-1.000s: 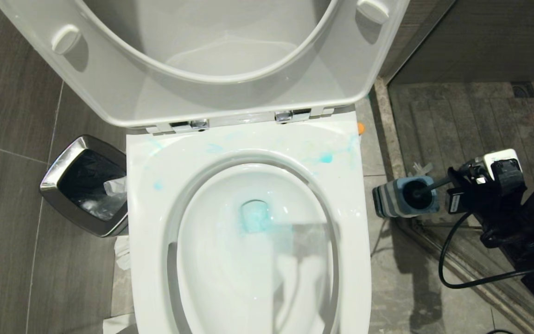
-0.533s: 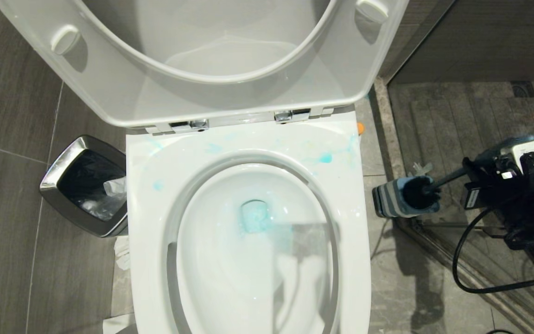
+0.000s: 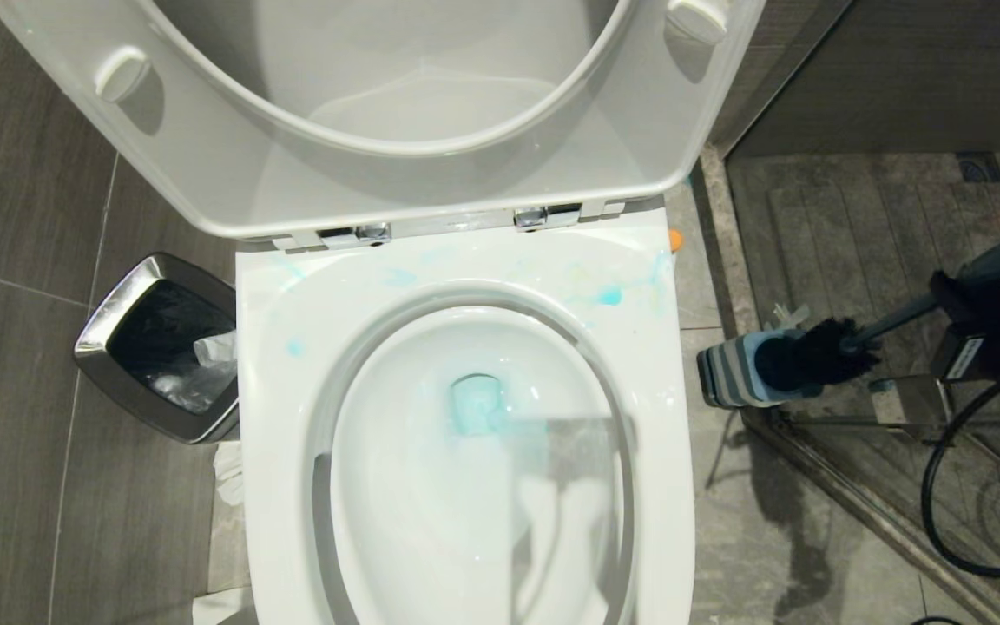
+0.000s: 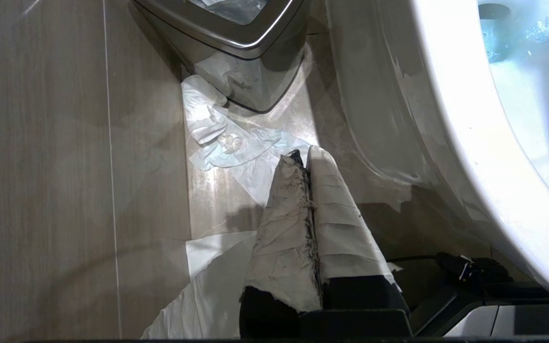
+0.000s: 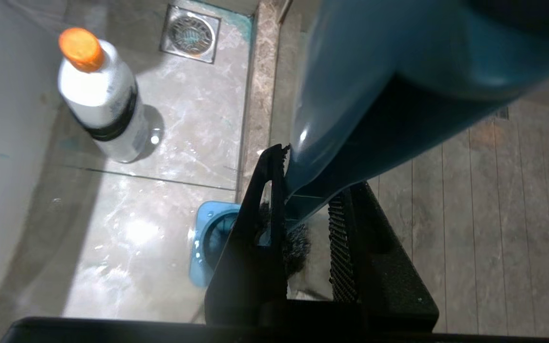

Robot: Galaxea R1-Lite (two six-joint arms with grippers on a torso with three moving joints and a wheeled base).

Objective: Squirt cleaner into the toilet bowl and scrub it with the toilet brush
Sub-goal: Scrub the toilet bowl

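Toilet brush (image 3: 865, 334) is hanging in my right gripper (image 5: 305, 209), jaws clamping its handle, head over its holder (image 3: 739, 369); toilet bowl (image 3: 465, 486) is lying leftward along the handle's axis. Left gripper (image 4: 305, 162) is sitting closed, empty.

Right pincer (image 5: 308, 205) clamped on a handle; left pincer (image 4: 305, 159) closed.

Bright overhead light fills the head view, glaring off the glossy toilet bowl (image 3: 465, 486) and throwing a soft grey shadow across its basin, with a darker one on the floor tiles (image 3: 778, 521) beside it. The left wrist view is hazy and washed out, with glare on the tiles by the bin (image 4: 236, 28). In the right wrist view the toilet brush (image 5: 398, 85) handle looms blurred and close, the wet floor gleaming.
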